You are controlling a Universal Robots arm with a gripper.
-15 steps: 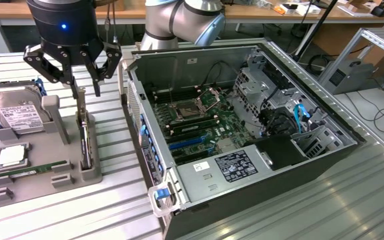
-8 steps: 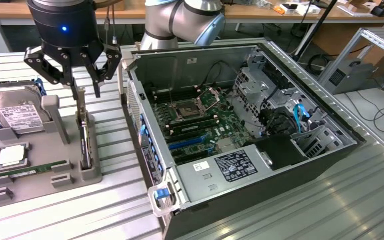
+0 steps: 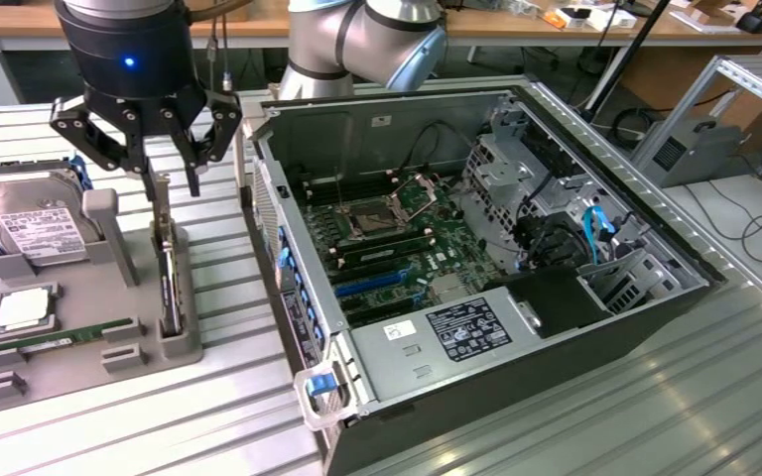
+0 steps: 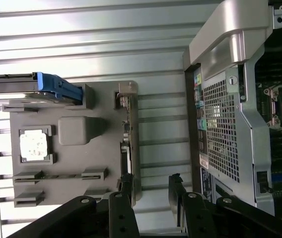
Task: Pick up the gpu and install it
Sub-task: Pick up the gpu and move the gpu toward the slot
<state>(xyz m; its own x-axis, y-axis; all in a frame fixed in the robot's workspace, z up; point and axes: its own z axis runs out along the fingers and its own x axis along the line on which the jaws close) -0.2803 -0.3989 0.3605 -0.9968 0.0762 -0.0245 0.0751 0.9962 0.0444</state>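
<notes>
Our claw [image 3: 175,188] hangs part open and empty over the gpu [image 3: 168,283], which we judge stiff, light, fragile: pinch its flat faces.

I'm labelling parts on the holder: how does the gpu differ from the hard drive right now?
The hard drive is silver with a white label and leans back, broad face showing; the gpu is dark and stands on edge. The open gripper hangs just above the gpu; the hard drive sits apart, toward the exterior view's left. Both rest in the grey holder.
</notes>
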